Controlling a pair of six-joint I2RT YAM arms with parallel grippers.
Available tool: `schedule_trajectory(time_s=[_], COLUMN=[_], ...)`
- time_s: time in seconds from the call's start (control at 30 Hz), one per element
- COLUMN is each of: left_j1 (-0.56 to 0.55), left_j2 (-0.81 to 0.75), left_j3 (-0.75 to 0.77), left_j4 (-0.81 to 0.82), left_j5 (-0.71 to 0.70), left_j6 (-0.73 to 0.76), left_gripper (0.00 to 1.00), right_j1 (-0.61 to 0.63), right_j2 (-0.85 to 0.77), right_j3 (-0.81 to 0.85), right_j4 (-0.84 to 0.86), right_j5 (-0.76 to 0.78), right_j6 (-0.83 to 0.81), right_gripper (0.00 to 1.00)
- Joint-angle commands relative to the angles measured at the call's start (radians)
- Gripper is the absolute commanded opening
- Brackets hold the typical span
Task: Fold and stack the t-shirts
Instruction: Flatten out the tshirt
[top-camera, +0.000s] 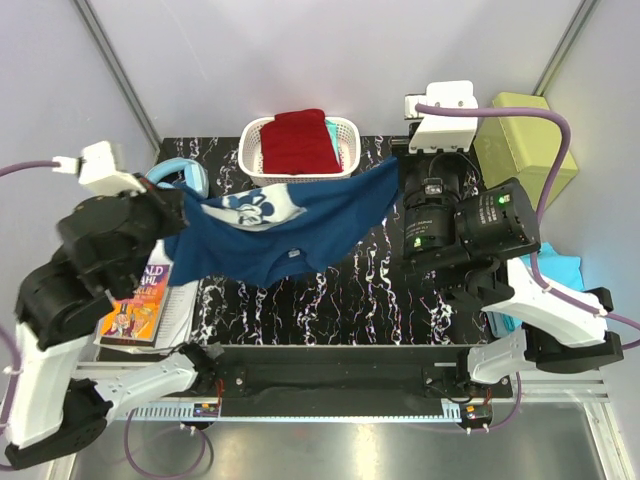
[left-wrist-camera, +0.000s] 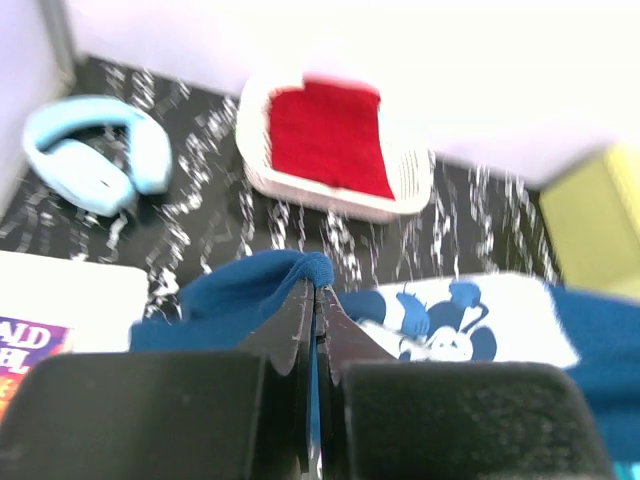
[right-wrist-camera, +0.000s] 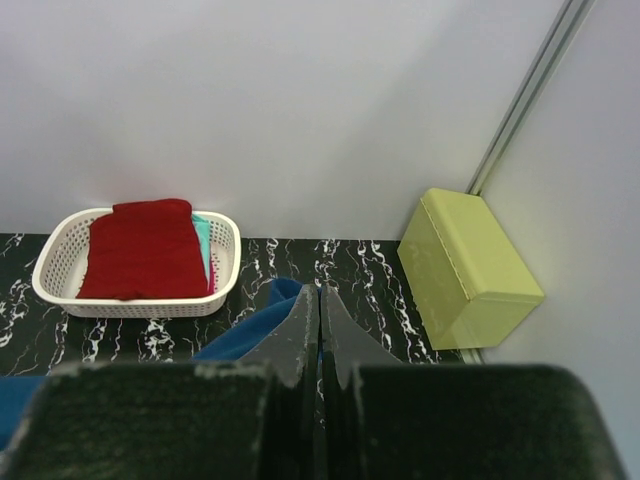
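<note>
A navy blue t-shirt (top-camera: 290, 225) with a white cartoon-mouse print (top-camera: 255, 208) hangs stretched above the black marbled table (top-camera: 350, 300). My left gripper (top-camera: 186, 212) is shut on its left corner (left-wrist-camera: 300, 268), the print (left-wrist-camera: 470, 320) showing just right of the fingers. My right gripper (top-camera: 401, 167) is shut on the right corner, blue cloth (right-wrist-camera: 250, 330) trailing left from the closed tips (right-wrist-camera: 320, 292). A folded dark red t-shirt (top-camera: 298, 140) lies in a white basket (top-camera: 255, 130) at the back, over a turquoise one (right-wrist-camera: 203, 245).
Light blue headphones (top-camera: 182, 175) lie at the back left. A colourful book (top-camera: 140, 300) sits under my left arm. A yellow-green box (top-camera: 520, 140) stands at the back right, and turquoise cloth (top-camera: 562, 265) shows behind my right arm.
</note>
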Motion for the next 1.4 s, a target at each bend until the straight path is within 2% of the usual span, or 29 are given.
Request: schedule_trajectory(time_s=[0.0, 0.23, 0.37, 0.57, 0.77, 0.87, 0.93, 1.07, 1.13, 1.17, 1.2, 1.33, 1.37], left_j1=[0.002, 0.002, 0.002, 0.002, 0.002, 0.003, 0.005, 0.006, 0.006, 0.006, 0.006, 0.006, 0.006], left_j2=[-0.020, -0.050, -0.080, -0.087, -0.025, 0.009, 0.037, 0.126, 0.127, 0.123, 0.114, 0.060, 0.063], left_j3=[0.065, 0.158, 0.145, -0.015, -0.179, -0.208, -0.195, -0.059, -0.012, 0.023, 0.037, 0.029, 0.005], left_j4=[-0.039, -0.055, -0.055, -0.054, -0.036, 0.003, 0.023, 0.023, 0.021, 0.018, 0.015, 0.014, 0.014], left_j5=[-0.142, -0.138, -0.145, -0.168, -0.085, -0.044, -0.018, -0.006, -0.036, -0.051, -0.084, -0.125, -0.121], left_j6=[-0.001, -0.006, -0.012, -0.013, -0.053, -0.050, -0.041, -0.013, -0.012, -0.012, -0.012, 0.016, 0.033], left_gripper=[0.00, 0.00, 0.00, 0.00, 0.00, 0.00, 0.00, 0.00, 0.00, 0.00, 0.00, 0.00, 0.00], right_j1=[-0.016, -0.045, -0.088, -0.186, -0.237, -0.251, -0.258, -0.280, -0.280, -0.278, -0.278, -0.312, -0.323], right_j2=[-0.027, -0.042, -0.076, -0.068, -0.022, -0.002, 0.014, 0.065, 0.117, 0.134, 0.149, 0.208, 0.217], right_j3=[-0.041, -0.066, -0.118, -0.244, -0.311, -0.334, -0.333, -0.255, -0.187, -0.099, -0.057, -0.012, 0.002], right_j4=[0.033, 0.040, 0.043, 0.049, 0.054, 0.056, 0.056, 0.043, -0.067, -0.160, -0.376, -0.527, -0.597], right_j5=[0.013, 0.035, 0.032, 0.019, 0.009, 0.004, -0.005, -0.040, -0.063, -0.077, -0.118, -0.169, -0.189], right_j6=[0.039, 0.056, 0.095, 0.120, 0.155, 0.174, 0.180, 0.183, 0.236, 0.376, 0.455, 0.595, 0.738], right_gripper=[0.00, 0.00, 0.00, 0.00, 0.00, 0.00, 0.00, 0.00, 0.00, 0.00, 0.00, 0.00, 0.00])
